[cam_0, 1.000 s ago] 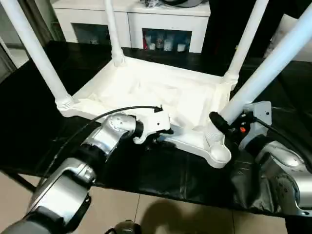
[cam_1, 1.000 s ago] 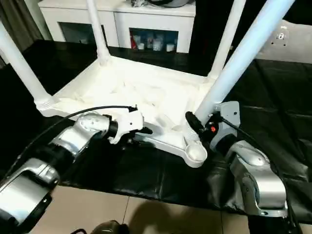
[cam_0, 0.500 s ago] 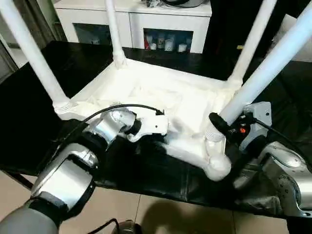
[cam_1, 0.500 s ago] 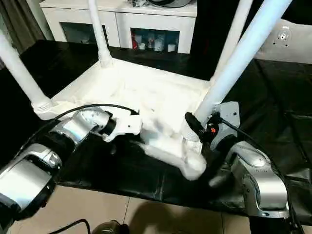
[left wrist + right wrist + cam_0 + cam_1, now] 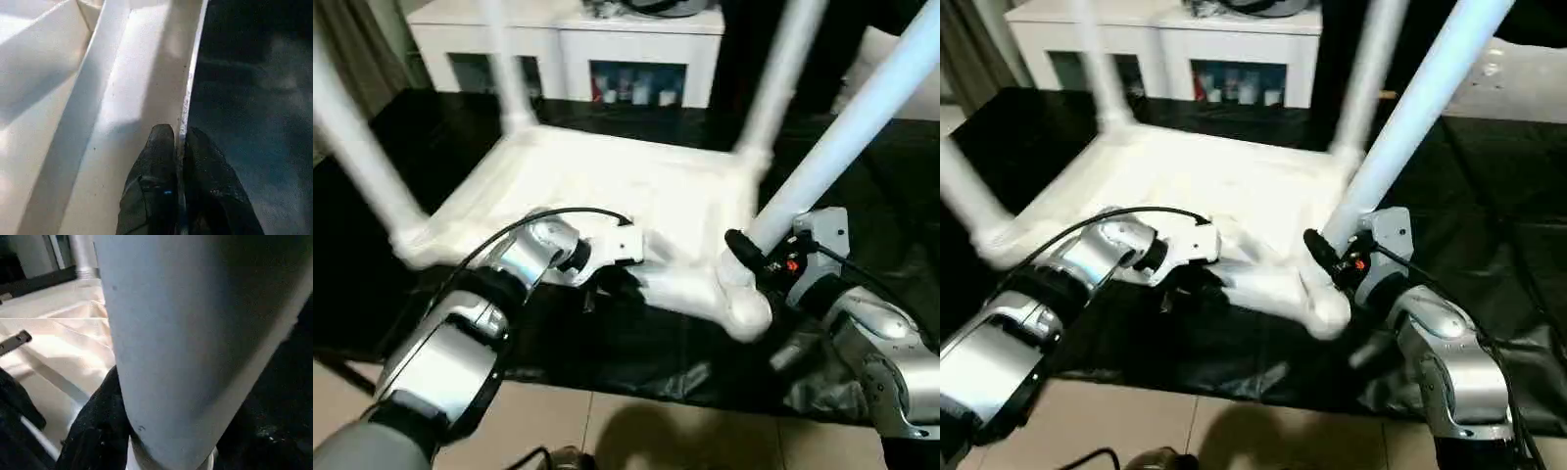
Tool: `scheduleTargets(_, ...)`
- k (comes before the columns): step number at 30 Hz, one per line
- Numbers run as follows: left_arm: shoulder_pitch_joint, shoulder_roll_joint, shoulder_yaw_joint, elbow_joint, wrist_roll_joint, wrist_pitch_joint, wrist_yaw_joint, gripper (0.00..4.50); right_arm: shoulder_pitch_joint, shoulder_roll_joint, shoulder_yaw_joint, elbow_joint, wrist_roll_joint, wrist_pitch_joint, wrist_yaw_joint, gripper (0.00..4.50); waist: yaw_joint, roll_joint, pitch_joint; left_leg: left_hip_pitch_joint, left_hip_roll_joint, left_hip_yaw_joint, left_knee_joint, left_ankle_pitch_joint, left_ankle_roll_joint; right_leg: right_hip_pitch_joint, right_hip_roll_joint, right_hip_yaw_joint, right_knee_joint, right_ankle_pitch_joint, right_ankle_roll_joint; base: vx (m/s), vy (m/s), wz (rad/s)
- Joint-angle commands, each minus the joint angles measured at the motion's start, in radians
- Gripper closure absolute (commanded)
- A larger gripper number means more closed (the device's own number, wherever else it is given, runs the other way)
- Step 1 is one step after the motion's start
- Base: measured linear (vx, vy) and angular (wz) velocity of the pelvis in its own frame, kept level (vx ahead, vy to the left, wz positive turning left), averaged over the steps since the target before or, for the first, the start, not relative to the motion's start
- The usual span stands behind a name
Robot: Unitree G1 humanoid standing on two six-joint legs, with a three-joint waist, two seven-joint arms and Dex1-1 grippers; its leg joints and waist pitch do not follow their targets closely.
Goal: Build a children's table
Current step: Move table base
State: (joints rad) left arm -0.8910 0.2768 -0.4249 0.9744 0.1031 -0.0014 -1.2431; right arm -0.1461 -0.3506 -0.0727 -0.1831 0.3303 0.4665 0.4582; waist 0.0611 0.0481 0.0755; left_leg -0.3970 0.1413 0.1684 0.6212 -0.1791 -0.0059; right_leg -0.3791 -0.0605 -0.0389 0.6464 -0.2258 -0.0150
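Observation:
The children's table (image 5: 607,186) lies upside down on a black-covered surface, its four white legs pointing up. My left gripper (image 5: 180,147) is shut on the thin near rim of the table top (image 5: 190,88), one black finger on each side of the edge. From the head camera, that left gripper (image 5: 607,279) sits at the middle of the near rim. My right gripper (image 5: 754,257) is closed around the base of the near right leg (image 5: 842,137), just above the rounded corner socket (image 5: 744,313). One black finger (image 5: 98,431) presses against that leg (image 5: 195,333).
A white cabinet with glass doors (image 5: 607,49) stands behind the work surface. The black cover (image 5: 636,343) reaches to the near edge, with tiled floor (image 5: 636,431) below it. A pale panel (image 5: 1528,88) lies at the back right.
My left gripper has shut on the near rim. The table has shifted a little and its far legs look blurred. The right gripper keeps its hold on the near right leg.

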Motion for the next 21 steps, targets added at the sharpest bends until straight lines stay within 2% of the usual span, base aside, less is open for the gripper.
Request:
scheduleTargets(1,0.035,0.036,0.039,0.033,-0.014,0.065,0.07,4.47,-0.002,0.002,0.001,-0.007,-0.005,-0.009,0.005,2.63,0.016,-0.024,-0.076,0.017,0.081,-0.034,-0.075,-0.151,0.058,0.046,-0.112,0.045,-0.091,-0.129,-0.265,0.0,0.0,0.0)
scheduleTargets(2,0.078,0.049,0.058,-0.039,-0.02,0.093,0.073,4.47,-0.008,0.002,0.009,-0.002,-0.005,-0.013,0.005,2.63,0.013,-0.039,-0.075,0.017,0.082,-0.033,-0.076,-0.153,0.058,0.047,-0.11,0.045,-0.092,-0.145,-0.257,0.0,0.0,0.0)
scheduleTargets(3,0.09,0.053,0.062,-0.06,-0.021,0.098,0.076,4.49,-0.01,0.002,0.011,0.0,-0.006,-0.013,0.005,2.63,0.009,-0.033,-0.074,0.015,0.082,-0.033,-0.076,-0.15,0.058,0.045,-0.113,0.046,-0.091,-0.153,-0.255,0.0,0.0,0.0)
scheduleTargets(5,0.155,0.073,0.074,-0.175,-0.032,0.082,0.066,4.49,-0.018,0.003,0.019,0.008,-0.007,-0.016,0.006,2.63,0.005,-0.032,-0.074,0.017,0.084,-0.032,-0.076,-0.153,0.057,0.042,-0.111,0.047,-0.093,-0.164,-0.252,0.0,0.0,0.0)
scheduleTargets(6,0.181,0.08,0.073,-0.221,-0.039,0.05,0.049,4.49,-0.019,0.003,0.02,0.01,-0.008,-0.018,0.007,2.63,0.005,-0.027,-0.077,0.018,0.089,-0.033,-0.077,-0.153,0.055,0.041,-0.112,0.047,-0.091,-0.155,-0.248,0.0,0.0,0.0)
scheduleTargets(8,0.219,0.095,0.063,-0.282,-0.045,-0.004,0.019,4.5,-0.021,0.003,0.022,0.013,-0.009,-0.019,0.009,2.63,0.005,-0.026,-0.076,0.022,0.091,-0.032,-0.08,-0.16,0.055,0.036,-0.107,0.047,-0.09,-0.147,-0.244,0.0,0.0,0.0)
scheduleTargets(9,0.226,0.098,0.06,-0.292,-0.046,-0.012,0.014,4.5,-0.021,0.004,0.022,0.014,-0.01,-0.019,0.01,2.63,0.009,-0.024,-0.077,0.024,0.09,-0.03,-0.081,-0.164,0.051,0.034,-0.106,0.048,-0.09,-0.145,-0.241,0.0,0.0,0.0)
scheduleTargets(12,0.249,0.124,0.041,-0.334,-0.03,-0.081,-0.008,4.5,-0.022,0.002,0.02,0.017,-0.013,-0.019,0.012,2.63,0.014,-0.025,-0.074,0.026,0.091,-0.031,-0.087,-0.201,0.031,0.03,-0.107,0.05,-0.092,-0.174,-0.227,0.0,0.0,0.0)
scheduleTargets(16,0.255,0.108,0.074,-0.356,-0.029,-0.082,0.064,4.5,-0.021,0.002,0.022,0.018,-0.015,-0.02,0.013,2.63,0.019,-0.027,-0.073,0.029,0.091,-0.03,-0.089,-0.229,0.008,0.027,-0.108,0.052,-0.095,-0.204,-0.217,0.0,0.0,0.0)
scheduleTargets(19,0.247,0.096,0.093,-0.344,-0.06,-0.066,0.051,4.5,-0.023,0.002,0.022,0.016,-0.014,-0.019,0.01,2.63,0.027,-0.027,-0.074,0.029,0.09,-0.029,-0.089,-0.219,0.004,0.027,-0.11,0.053,-0.095,-0.205,-0.207,0.0,0.0,0.0)
scheduleTargets(20,0.247,0.089,0.107,-0.356,-0.086,-0.044,0.038,4.22,-0.022,0.001,0.021,0.015,-0.013,-0.018,0.01,2.63,0.027,-0.024,-0.074,0.029,0.091,-0.03,-0.089,-0.22,0.0,0.026,-0.109,0.053,-0.095,-0.2,-0.206,0.0,0.0,0.0)
scheduleTargets(21,0.247,0.086,0.115,-0.366,-0.103,-0.031,0.032,4.05,-0.022,0.001,0.02,0.014,-0.013,-0.018,0.009,2.63,0.027,-0.026,-0.074,0.029,0.091,-0.029,-0.09,-0.221,-0.001,0.026,-0.108,0.053,-0.093,-0.197,-0.207,0.0,0.0,0.0)
